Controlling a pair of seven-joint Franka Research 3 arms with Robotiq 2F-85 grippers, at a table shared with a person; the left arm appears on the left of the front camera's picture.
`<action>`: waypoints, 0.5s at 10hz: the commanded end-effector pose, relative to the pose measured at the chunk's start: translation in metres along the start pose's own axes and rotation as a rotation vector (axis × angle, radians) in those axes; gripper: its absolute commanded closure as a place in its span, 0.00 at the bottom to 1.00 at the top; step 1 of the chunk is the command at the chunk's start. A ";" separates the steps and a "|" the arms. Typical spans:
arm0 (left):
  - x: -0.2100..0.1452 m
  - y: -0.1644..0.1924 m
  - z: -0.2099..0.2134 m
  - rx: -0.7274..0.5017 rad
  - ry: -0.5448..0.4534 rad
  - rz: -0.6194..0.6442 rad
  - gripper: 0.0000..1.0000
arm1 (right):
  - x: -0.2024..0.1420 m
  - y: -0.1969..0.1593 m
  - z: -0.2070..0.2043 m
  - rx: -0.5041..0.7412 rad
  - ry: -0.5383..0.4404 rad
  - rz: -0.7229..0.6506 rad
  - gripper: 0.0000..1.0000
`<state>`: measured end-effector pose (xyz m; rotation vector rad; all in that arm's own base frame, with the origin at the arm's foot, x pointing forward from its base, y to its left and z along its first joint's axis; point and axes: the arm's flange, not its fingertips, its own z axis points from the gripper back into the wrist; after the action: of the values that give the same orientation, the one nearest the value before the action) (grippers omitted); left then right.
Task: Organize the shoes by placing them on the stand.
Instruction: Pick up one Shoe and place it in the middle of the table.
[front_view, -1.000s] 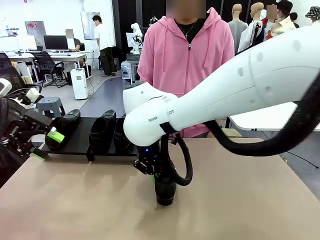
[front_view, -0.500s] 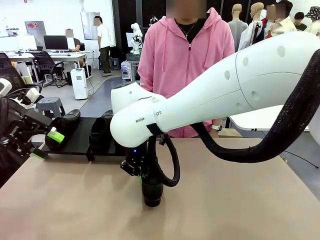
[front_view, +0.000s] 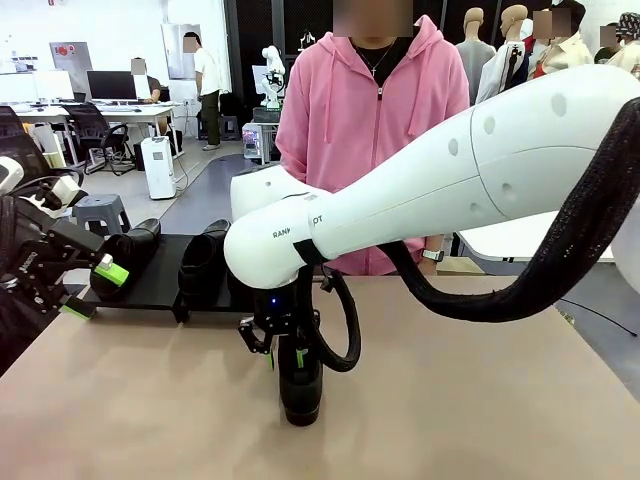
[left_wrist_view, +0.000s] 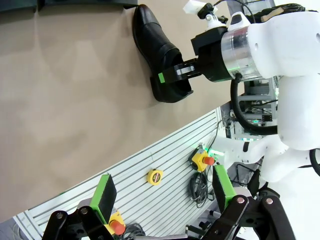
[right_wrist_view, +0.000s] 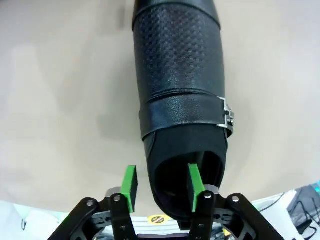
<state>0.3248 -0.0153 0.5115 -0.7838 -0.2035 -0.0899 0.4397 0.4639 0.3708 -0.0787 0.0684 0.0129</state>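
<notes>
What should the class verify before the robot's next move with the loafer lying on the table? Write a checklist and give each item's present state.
1. Black glossy leather loafer rests flat on the tan table: ok.
2. Right gripper has its jaws apart, one pad outside the loafer's side wall and one inside the opening, not pinching: ok.
3. Loafer sits on the low matte-black stand: not ok; it lies on the table, short of the stand.
4. Left gripper is open and empty: ok.
5. Free spot on the stand beside the other black loafers: cannot tell; the right arm hides part of the stand.

Black embossed shoe (right_wrist_view: 177, 100); green-padded fingers (right_wrist_view: 131, 186).
</notes>
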 end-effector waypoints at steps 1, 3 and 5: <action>-0.002 0.001 0.001 -0.010 0.003 -0.012 0.00 | -0.024 -0.037 0.034 0.125 -0.045 0.027 0.00; -0.002 0.001 0.001 -0.010 0.003 -0.012 0.00 | -0.064 -0.111 0.076 0.198 -0.078 0.014 0.00; -0.002 0.001 0.001 -0.010 0.003 -0.012 0.00 | -0.123 -0.203 0.121 0.316 -0.200 0.001 0.00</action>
<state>0.3249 -0.0150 0.5115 -0.7839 -0.2037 -0.0892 0.3753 0.3353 0.4976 0.1442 -0.0559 -0.0269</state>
